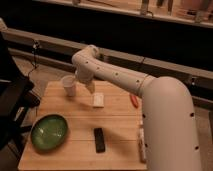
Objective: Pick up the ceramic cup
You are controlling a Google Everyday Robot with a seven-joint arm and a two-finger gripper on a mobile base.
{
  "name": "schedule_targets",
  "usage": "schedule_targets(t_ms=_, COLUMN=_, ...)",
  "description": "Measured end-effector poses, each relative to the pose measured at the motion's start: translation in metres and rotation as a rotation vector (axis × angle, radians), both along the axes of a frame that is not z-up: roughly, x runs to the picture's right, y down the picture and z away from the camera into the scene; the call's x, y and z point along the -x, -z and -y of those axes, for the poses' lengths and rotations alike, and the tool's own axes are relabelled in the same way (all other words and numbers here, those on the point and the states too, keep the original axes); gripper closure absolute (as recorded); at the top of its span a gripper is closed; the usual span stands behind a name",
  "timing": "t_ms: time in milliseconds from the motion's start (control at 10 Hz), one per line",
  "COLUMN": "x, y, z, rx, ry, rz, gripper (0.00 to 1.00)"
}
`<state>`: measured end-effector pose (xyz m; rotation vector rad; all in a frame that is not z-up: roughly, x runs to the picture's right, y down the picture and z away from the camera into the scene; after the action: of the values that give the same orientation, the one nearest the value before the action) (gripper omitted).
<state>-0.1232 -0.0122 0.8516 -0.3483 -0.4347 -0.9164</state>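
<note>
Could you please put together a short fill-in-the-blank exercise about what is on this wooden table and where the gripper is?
1. The gripper hovers close beside the ceramic cup, which stands ___ on the table.
2. The large bowl near the table's front left corner is ___.
3. The flat rectangular block lying just right of the gripper is ___.
Missing words: upright; green; white.

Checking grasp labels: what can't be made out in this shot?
- Camera view: gripper beside small white ceramic cup, back left of wooden table; whether they touch is unclear, blurred.
- White bottle, right edge: partly hidden by the white robot arm.
- Orange item: mostly behind the arm, unidentifiable.
</note>
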Motion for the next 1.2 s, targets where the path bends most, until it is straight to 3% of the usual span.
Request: schedule_targets(t_ms=1200, x=0.026, y=-0.037, z=-0.001, rx=0.012, ry=0.066, rz=0.036, gripper=0.20)
